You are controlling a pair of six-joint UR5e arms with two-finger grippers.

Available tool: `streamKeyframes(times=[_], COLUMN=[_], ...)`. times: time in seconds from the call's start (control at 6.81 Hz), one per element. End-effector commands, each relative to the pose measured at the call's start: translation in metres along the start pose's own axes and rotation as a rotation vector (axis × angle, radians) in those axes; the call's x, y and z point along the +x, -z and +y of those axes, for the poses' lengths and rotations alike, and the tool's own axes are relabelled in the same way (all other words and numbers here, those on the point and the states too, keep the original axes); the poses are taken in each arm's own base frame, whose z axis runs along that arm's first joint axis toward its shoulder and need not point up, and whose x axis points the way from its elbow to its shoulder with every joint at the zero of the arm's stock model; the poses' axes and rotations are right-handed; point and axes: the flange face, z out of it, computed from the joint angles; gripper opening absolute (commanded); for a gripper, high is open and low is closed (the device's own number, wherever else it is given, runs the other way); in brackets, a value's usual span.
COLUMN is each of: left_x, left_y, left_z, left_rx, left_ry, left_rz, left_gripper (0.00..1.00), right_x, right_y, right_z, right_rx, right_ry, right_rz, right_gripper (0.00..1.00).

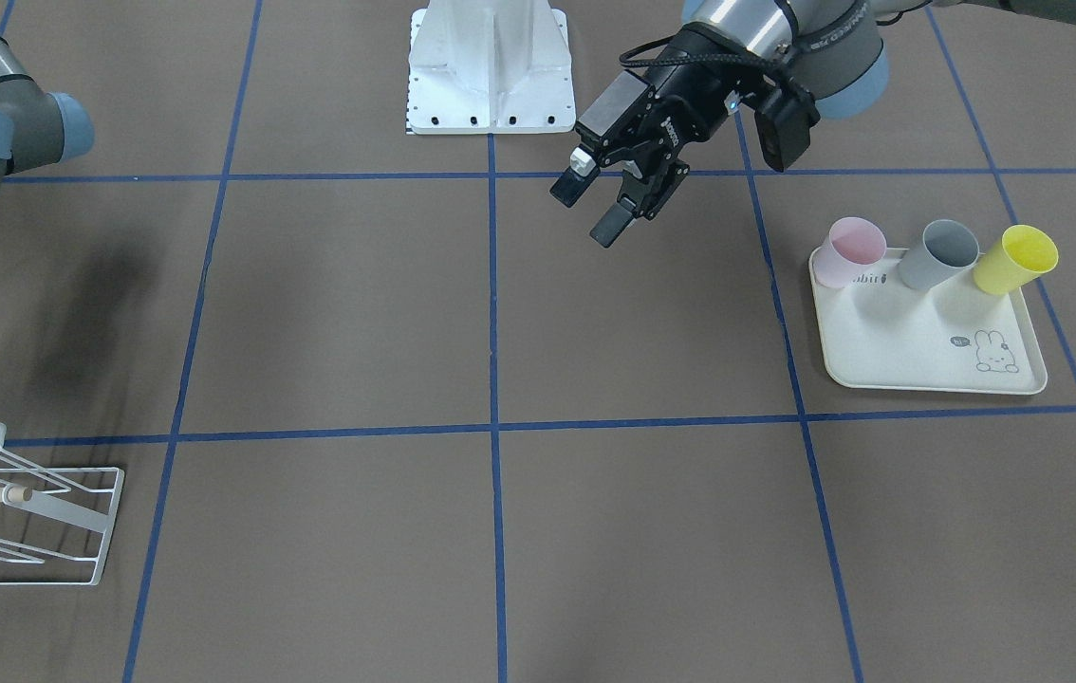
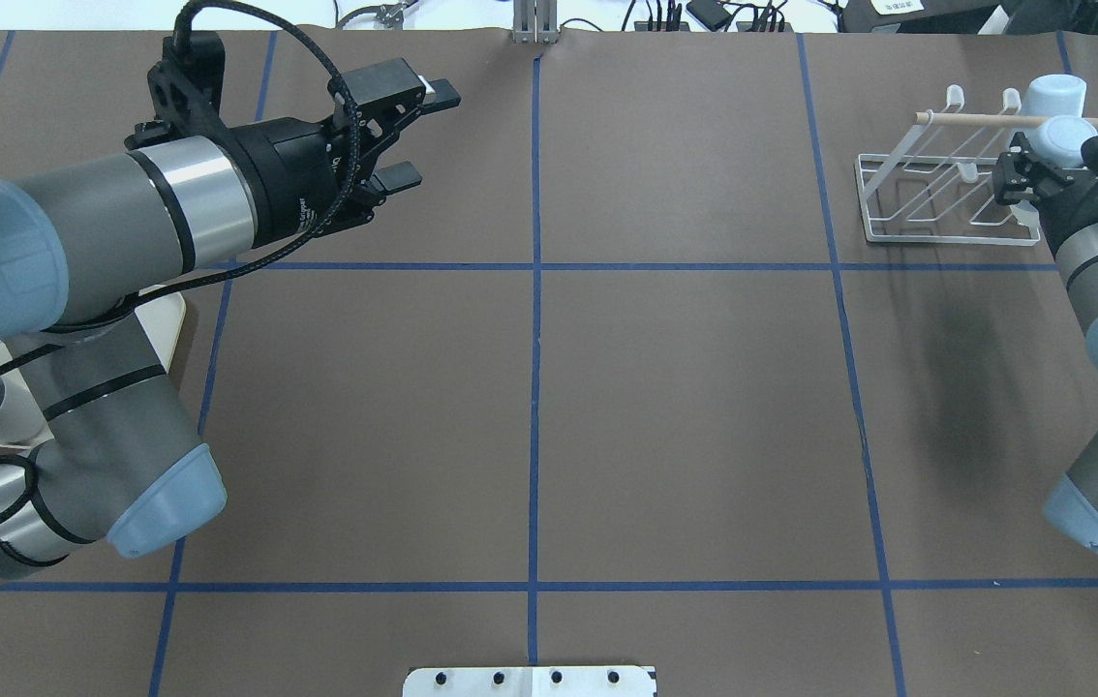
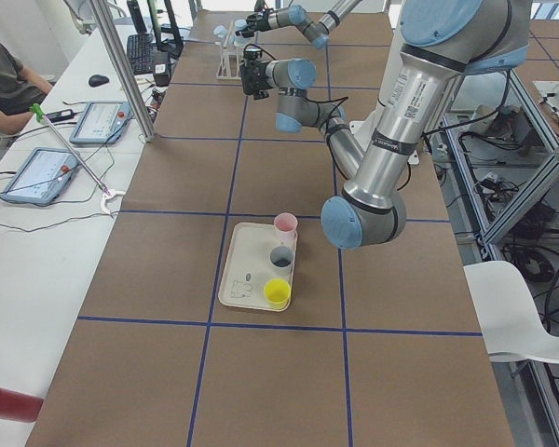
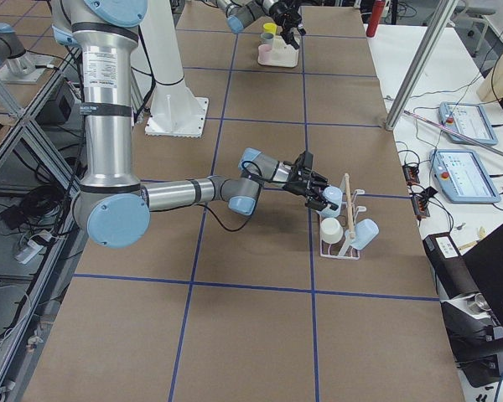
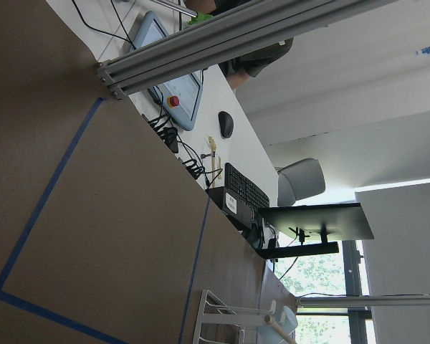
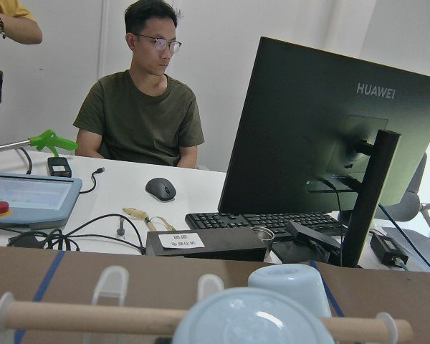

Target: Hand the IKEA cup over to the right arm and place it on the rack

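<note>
A light blue IKEA cup (image 2: 1067,134) sits between the fingers of my right gripper (image 2: 1043,165), which is shut on it over the white wire rack (image 2: 907,208) at the far right. In the right wrist view the cup's round base (image 6: 252,321) fills the bottom centre, in front of the rack's wooden rod (image 6: 79,317). A second light blue cup (image 2: 1057,95) hangs on the rack behind it. My left gripper (image 2: 418,136) hovers open and empty above the table, slightly left of the middle, far from the rack.
A cream rabbit-print tray (image 1: 918,351) on my left side holds a pink cup (image 1: 856,249), a grey cup (image 1: 944,251) and a yellow cup (image 1: 1017,258). The white robot base (image 1: 488,66) stands mid-table. A person sits at the desk beyond the rack.
</note>
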Motion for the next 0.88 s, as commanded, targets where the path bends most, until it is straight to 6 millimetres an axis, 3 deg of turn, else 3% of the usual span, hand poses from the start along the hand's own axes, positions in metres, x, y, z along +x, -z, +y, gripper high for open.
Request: streamKeyframes(times=[0.0, 0.15, 0.29, 0.73], left_x=[-0.0005, -0.0005, -0.0005, -0.0031], left_y=[0.0005, 0.0005, 0.0005, 0.0015], left_z=[-0.0002, -0.0002, -0.0002, -0.0009], left_rx=[0.0, 0.0, 0.0, 0.0], left_ry=[0.0, 0.0, 0.0, 0.0], left_rz=[-0.001, -0.001, -0.001, -0.006], left_gripper=[1.0, 1.0, 1.0, 1.0], right_x=[-0.0028, -0.0031, -0.0037, -0.007], right_y=[-0.0018, -0.0019, -0.0013, 0.0024], right_z=[0.0023, 0.0028, 0.0021, -0.0044], right_rx=[-0.017, -0.027, -0.027, -0.025], right_ry=[-0.002, -0.003, -0.006, -0.021], right_rz=[-0.012, -0.02, -0.024, -0.047], right_gripper=[0.0, 0.26, 0.99, 1.0])
